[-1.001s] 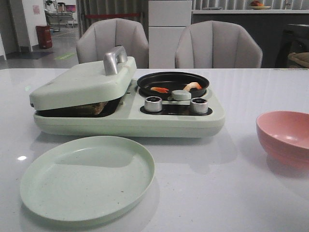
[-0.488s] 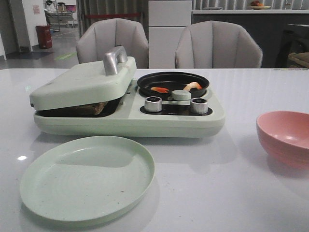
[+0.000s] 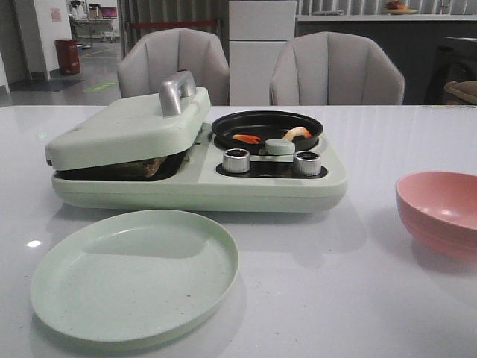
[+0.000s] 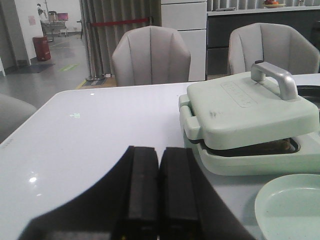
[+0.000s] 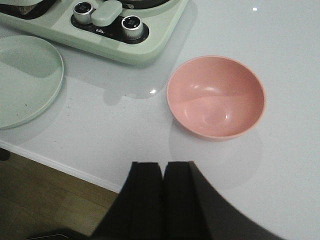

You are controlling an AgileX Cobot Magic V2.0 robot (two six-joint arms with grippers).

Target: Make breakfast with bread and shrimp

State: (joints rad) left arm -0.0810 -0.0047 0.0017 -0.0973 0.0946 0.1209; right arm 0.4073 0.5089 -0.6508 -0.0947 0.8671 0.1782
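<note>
On the table (image 3: 358, 298), your bread (image 3: 145, 167) sits under the press lid (image 3: 127, 127) and the shrimp (image 3: 298, 133) in the pan (image 3: 267, 127); plating remains. Left tool (image 4: 151, 192) and right tool (image 5: 162, 192) are pressed together, empty.
</note>
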